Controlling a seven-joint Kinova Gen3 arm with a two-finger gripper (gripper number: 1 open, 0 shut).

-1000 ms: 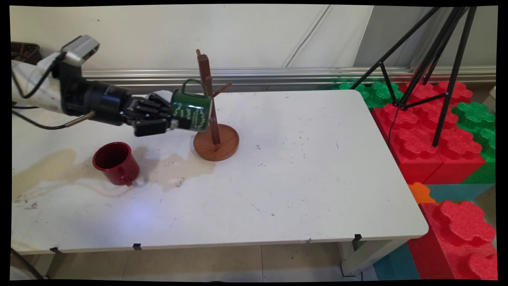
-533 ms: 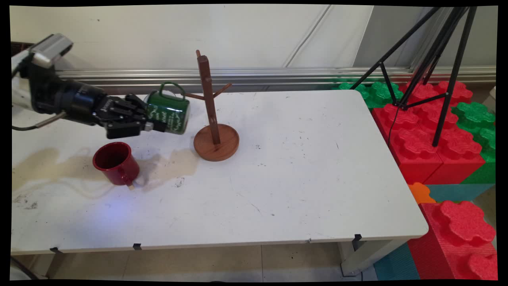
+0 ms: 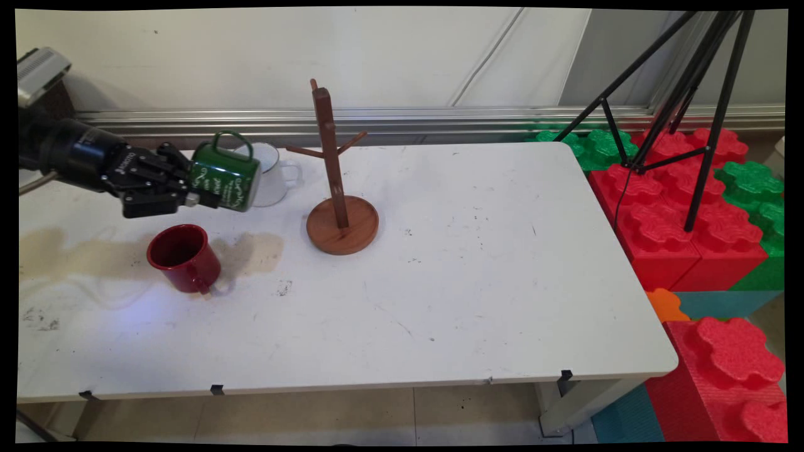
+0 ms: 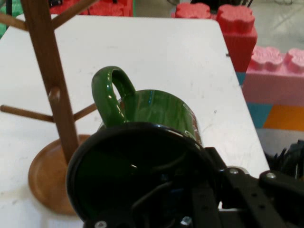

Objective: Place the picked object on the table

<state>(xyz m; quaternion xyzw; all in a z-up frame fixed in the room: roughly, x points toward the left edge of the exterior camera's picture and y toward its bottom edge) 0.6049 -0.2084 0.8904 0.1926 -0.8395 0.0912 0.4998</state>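
My gripper [image 3: 207, 198] is shut on a green mug [image 3: 225, 177] with white lettering, held on its side above the table's left part, handle upward. In the hand view the green mug [image 4: 152, 123] fills the middle, its dark mouth facing the camera and its handle on top. A wooden mug tree [image 3: 333, 169] on a round base stands to the right of the mug, apart from it; its trunk [image 4: 47, 80] rises at the left of the hand view. A white mug [image 3: 273, 182] stands just behind the green one. A red mug [image 3: 182, 257] sits below my gripper.
A brownish shadow spreads over the white table [image 3: 471, 263] around the red mug. Red and green foam blocks [image 3: 691, 213] and a black tripod [image 3: 684, 94] stand to the right of the table. A wall with a metal rail runs behind.
My gripper has pulled back to the left with the green mug, away from the mug tree. The white mug behind it has come into sight.
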